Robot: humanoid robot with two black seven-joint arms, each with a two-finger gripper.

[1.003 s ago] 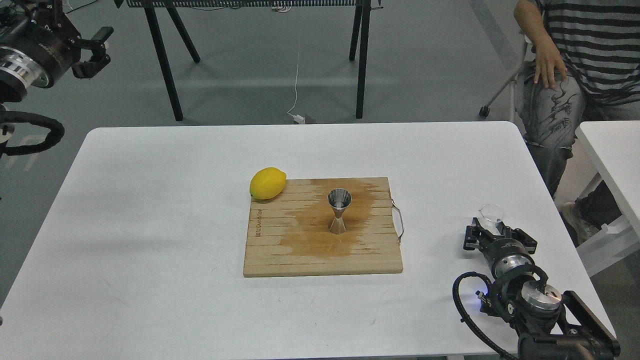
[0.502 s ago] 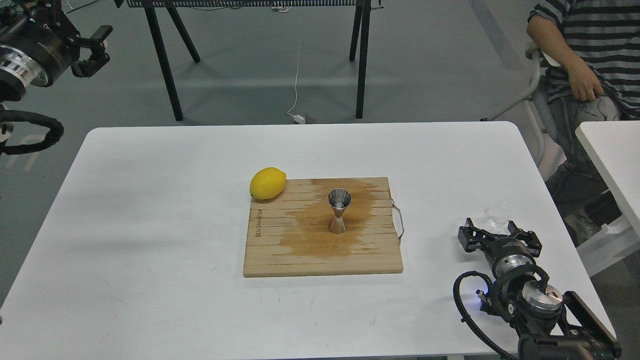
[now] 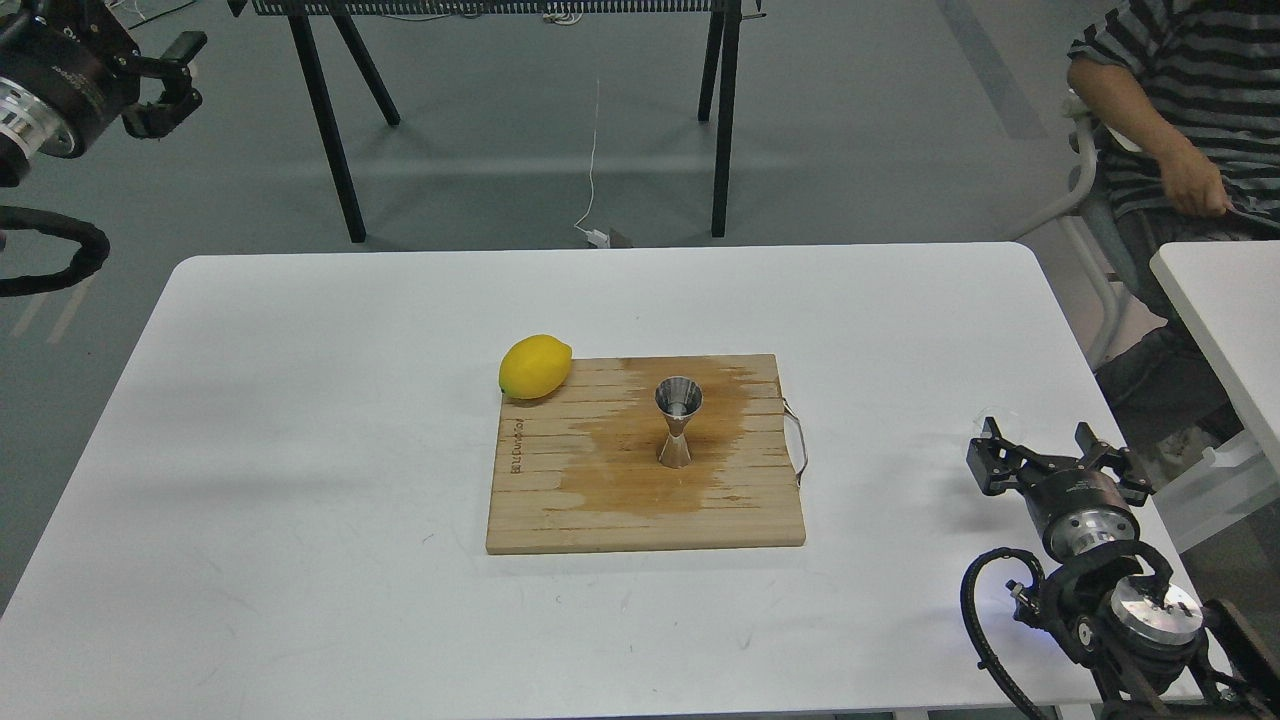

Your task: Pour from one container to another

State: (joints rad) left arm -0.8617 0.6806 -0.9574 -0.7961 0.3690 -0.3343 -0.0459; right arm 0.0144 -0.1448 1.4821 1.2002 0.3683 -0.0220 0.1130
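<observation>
The shiny steel jigger (image 3: 678,424) stands upright in the middle of the wooden cutting board (image 3: 560,500), on a dark wet stain. My right gripper (image 3: 1052,455) is open low over the table's right edge, far right of the board, and nothing shows between its fingers. Of the clear glass cup (image 3: 1002,420) I see only a faint trace just behind the gripper's left finger; the rest is hidden or too transparent to make out. My left gripper (image 3: 165,75) hangs open and empty high at the far left, beyond the table.
A yellow lemon (image 3: 535,366) rests on the board's far left corner. The board has a metal handle (image 3: 797,443) on its right side. A seated person (image 3: 1180,120) and a second white table (image 3: 1225,320) are to the right. Black table legs (image 3: 722,120) stand behind.
My right gripper has let go of the glass cup, opened wide and drawn back to the right. The left arm has moved up and to the left. The person has shifted to the right.
</observation>
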